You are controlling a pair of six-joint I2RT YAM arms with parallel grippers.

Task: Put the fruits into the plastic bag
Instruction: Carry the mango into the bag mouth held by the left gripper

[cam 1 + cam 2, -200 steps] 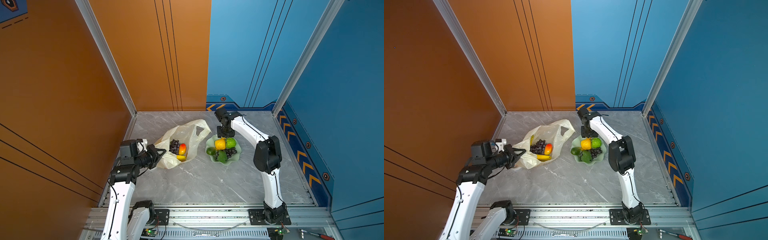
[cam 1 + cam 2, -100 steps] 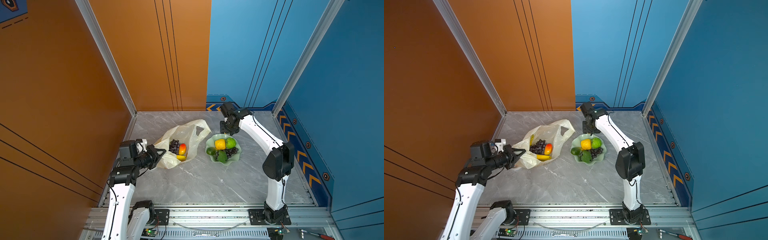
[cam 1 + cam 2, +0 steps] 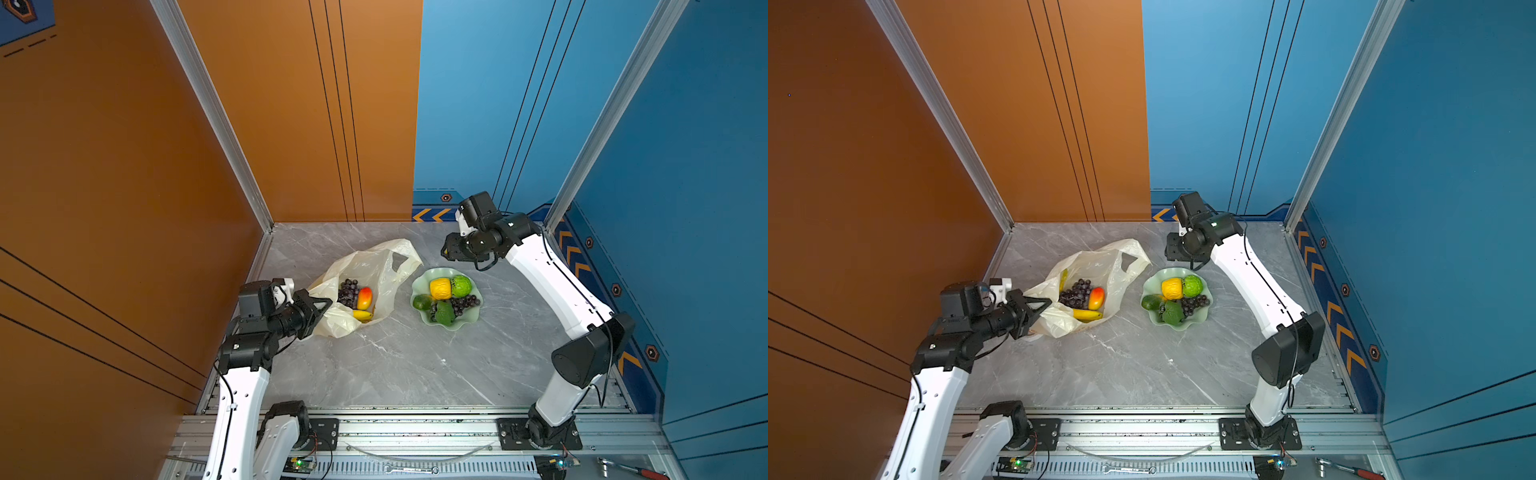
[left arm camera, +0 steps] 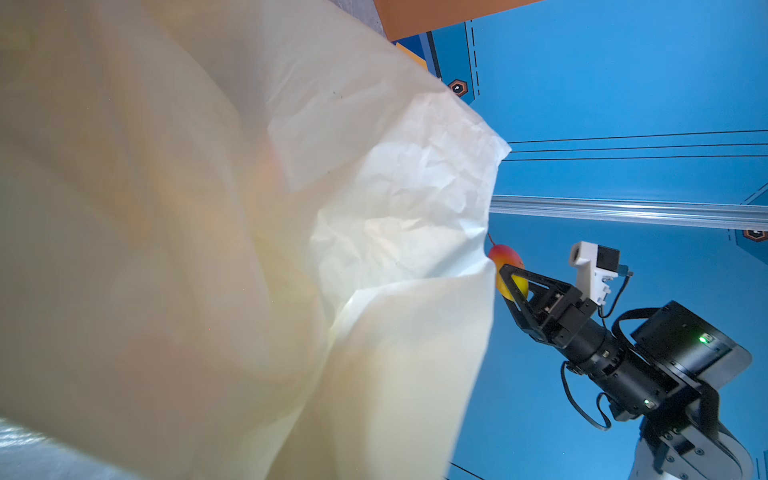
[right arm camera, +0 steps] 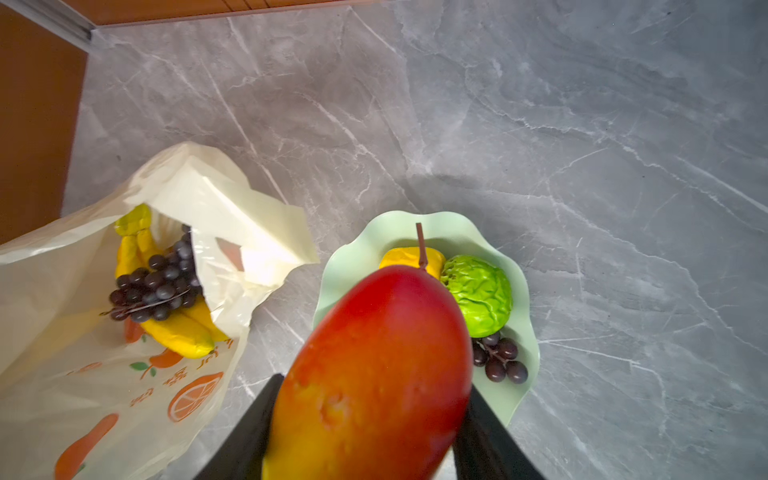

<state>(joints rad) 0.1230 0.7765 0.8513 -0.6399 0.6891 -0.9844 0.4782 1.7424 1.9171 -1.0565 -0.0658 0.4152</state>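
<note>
We are partway through. Our left end effector (image 3: 325, 306) is pinched shut on the rim of the bag (image 3: 376, 266), propping its mouth open on the desk (image 3: 415, 365). Grapes (image 3: 348, 290), bananas (image 3: 362, 315) and a mango (image 3: 364, 297) already lie inside. Our right end effector (image 4: 510, 283) grips a second mango (image 5: 374, 365) in the air beyond the dish (image 3: 465, 323), not yet over the bag. A yellow fruit (image 3: 440, 288), green fruits (image 3: 460, 285) and more grapes (image 3: 464, 301) wait in the dish, so we judge several trips remain.

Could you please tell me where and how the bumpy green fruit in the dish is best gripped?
Probably from above, across its round middle. The bumpy green fruit stands exposed in the dish, with the yellow fruit against one side, so close on its far and near sides.
</note>
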